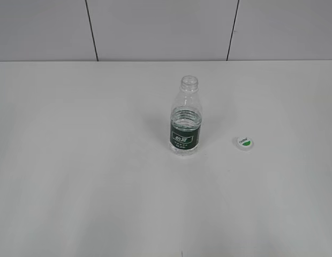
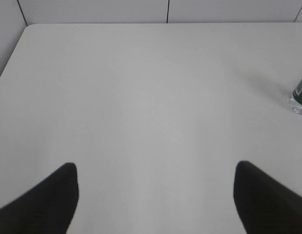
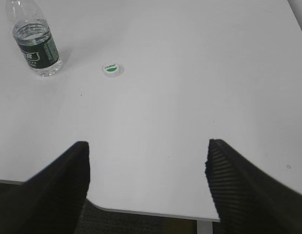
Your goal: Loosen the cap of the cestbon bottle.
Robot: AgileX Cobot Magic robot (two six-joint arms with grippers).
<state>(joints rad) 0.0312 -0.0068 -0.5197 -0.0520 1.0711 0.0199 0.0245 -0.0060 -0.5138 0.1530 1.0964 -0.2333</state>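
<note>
Up and left of the right jaws [image 3: 147, 185], both spread wide and holding nothing: cap [image 3: 112, 69] already off, flat on the worktop [image 3: 190, 97], just right of the upright cestbon bottle [image 3: 38, 44]. Left jaws [image 2: 156, 195] equally wide, much farther off.

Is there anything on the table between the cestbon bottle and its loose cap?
Nothing: only bare white table separates the cestbon bottle from the cap, lying apart to its right. The exterior and right wrist views both show it.
</note>
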